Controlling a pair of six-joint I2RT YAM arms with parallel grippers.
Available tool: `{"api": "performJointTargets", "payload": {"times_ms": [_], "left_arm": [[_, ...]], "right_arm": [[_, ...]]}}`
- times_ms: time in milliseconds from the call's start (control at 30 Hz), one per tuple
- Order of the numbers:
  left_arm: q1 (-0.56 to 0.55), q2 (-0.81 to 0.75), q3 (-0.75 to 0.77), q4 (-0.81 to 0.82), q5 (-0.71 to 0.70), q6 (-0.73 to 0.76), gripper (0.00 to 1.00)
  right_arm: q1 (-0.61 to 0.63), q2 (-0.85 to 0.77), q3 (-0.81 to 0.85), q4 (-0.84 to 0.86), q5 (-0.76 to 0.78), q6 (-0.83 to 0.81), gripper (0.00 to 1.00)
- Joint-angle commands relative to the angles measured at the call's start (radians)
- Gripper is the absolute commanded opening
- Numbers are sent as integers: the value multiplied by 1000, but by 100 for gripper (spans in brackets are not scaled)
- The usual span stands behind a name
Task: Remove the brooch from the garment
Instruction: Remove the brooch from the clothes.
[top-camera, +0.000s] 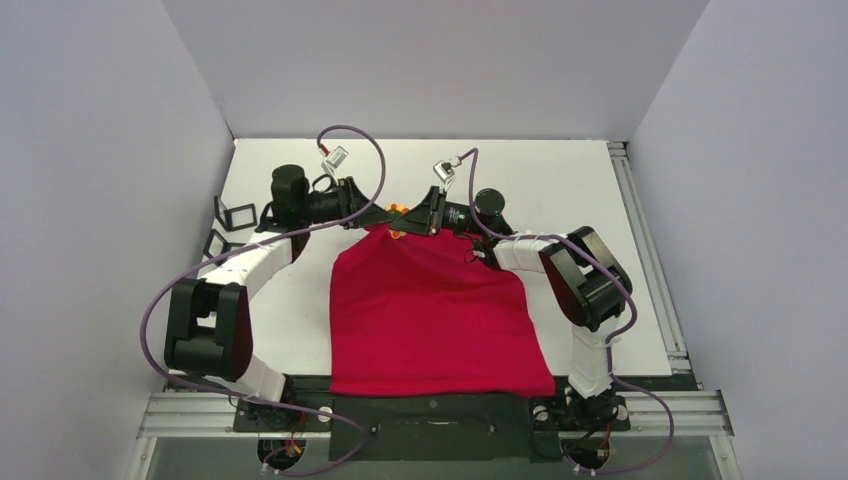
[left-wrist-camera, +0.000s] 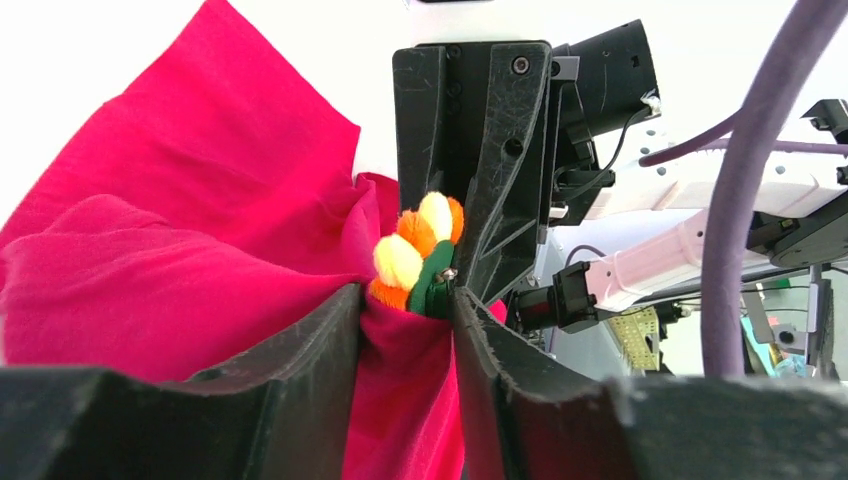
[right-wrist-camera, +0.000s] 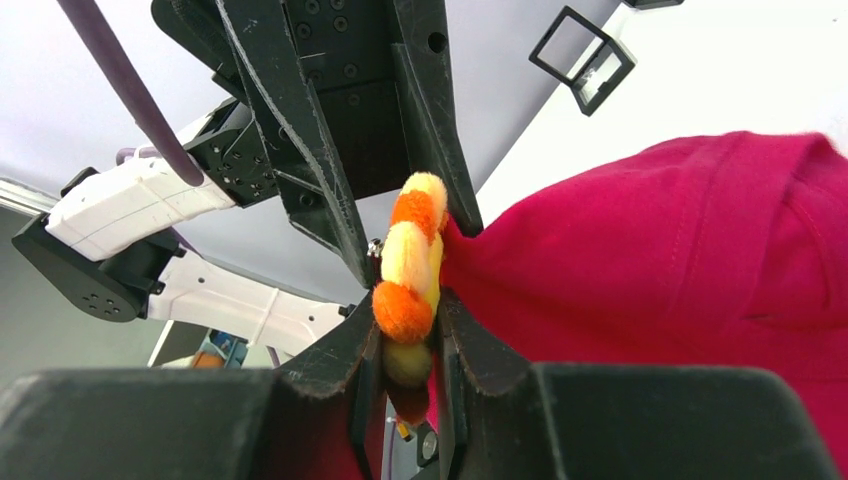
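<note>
Blurred black fingers of the right pincer fill the bottom of the right wrist view, clenched on the lower pom-poms of the brooch, a fuzzy orange-and-yellow flower with a green felt back. Seen edge-on there, the brooch has its long axis straight up the frame, rising out of the right pincer's slot. The plain bright red T-shirt hangs off its right side.

In the left wrist view the brooch sits at centre frame, just above the tips of the left pincer. That pincer's jaws stand partly apart with a fold of the red cloth filling the gap. Whether they press it, I cannot tell.

From above, both pincers meet nose to nose at the shirt's far edge, in the upper middle of the frame, the brooch between them and the rest of the shirt spread on the white bench. The coming pull likely depends on that opposition: flower one way, cloth the other.
</note>
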Motion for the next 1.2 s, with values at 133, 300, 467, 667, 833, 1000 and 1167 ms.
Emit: {"api": "performJointTargets", "payload": {"times_ms": [133,300,467,667,833,1000,1167], "left_arm": [[-10,-12,61,-55,-15,66,14],[-1,-17,51,-39,-13,52,1],[12,-23,20,103,34,-48,49],[43,-25,27,127,44,-63,53],[41,-47,37,-109,3,166,55],[7,-61,41,-375,-49,458,64],[-28,-37,43,-462,-132,603,61]], "right_arm": [[-6,-43,4,124,-1,-1,0],[-16,-53,-4,84,12,-29,0],[-24,-51,-7,67,8,-41,0],[-30,-67,-8,-19,6,-110,0],[-42,-93,-4,-167,15,-242,0],[-50,-115,-2,-307,17,-338,0],[-51,-116,0,-348,10,-362,0]]}}
